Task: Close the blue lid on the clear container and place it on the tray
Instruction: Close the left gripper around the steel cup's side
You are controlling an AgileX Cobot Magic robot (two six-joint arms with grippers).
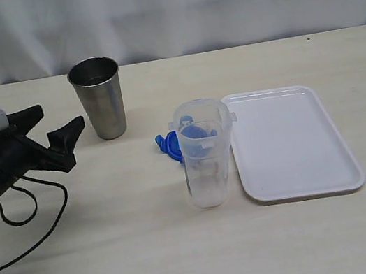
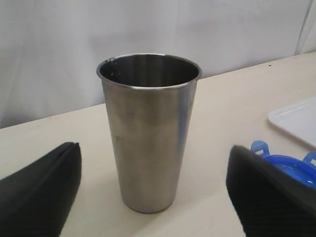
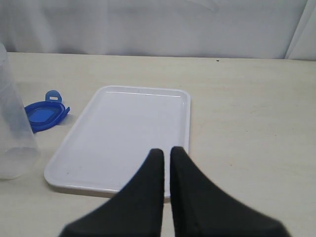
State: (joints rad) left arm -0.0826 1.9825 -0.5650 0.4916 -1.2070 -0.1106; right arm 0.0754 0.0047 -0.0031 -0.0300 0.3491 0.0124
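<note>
While hovering low over the worktop (image 1: 120, 261), the left jaws are still opening, the shiny tapered steel cup (image 2: 148, 133) sitting just ahead of their gap. The right jaws are pressing clenched on nothing, the flat white plastic tray (image 3: 123, 128) lying ahead; the tall clear plastic container (image 1: 206, 168) is standing upright off to one side, the round blue plastic lid (image 1: 165, 144) beside it.

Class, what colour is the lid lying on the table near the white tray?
Bright blue. The blue lid shows best in the right wrist view.
</note>
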